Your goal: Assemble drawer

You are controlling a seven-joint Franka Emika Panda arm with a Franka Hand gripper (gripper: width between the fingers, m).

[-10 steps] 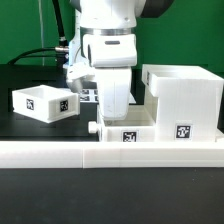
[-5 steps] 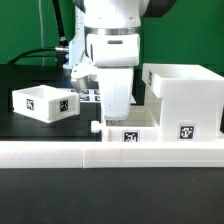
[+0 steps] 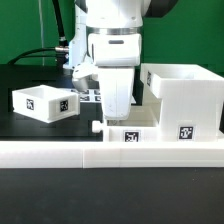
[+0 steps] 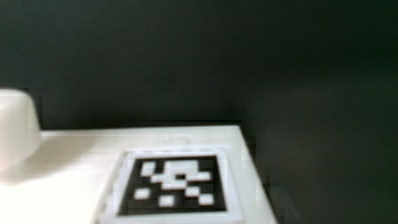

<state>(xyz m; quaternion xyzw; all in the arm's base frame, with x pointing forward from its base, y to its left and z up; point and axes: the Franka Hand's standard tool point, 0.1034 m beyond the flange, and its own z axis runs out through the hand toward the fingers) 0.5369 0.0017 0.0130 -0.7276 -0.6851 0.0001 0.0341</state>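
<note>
In the exterior view, one white arm comes down from the upper centre of the frame. Its single gripper [image 3: 116, 112] hangs low over the middle of the black table [image 3: 30, 130]. The white gripper housing hides the fingertips, so I cannot tell if the jaws are apart or together.

Three white drawer parts show, each with at least one square black-and-white marker:
- One small open-topped box [image 3: 40, 102] lies tilted at centre left, well apart from the others.
- One low part [image 3: 135, 133] with a round knob [image 3: 95, 127] sits at lower centre, right under the gripper.
- One large casing [image 3: 185, 100] stands at centre right, just beside the low part.

One long border wall [image 3: 110, 152] runs across the lower frame in front of them. A bit of the marker board [image 3: 90, 95] peeks out behind the gripper.

In the wrist view, one blurred white finger [image 4: 15, 135] shows beside one white face [image 4: 89, 150] carrying one marker [image 4: 178, 185]. The dark table [image 4: 214, 60] fills the rest. The second finger is out of frame, so the jaw state stays unclear.
</note>
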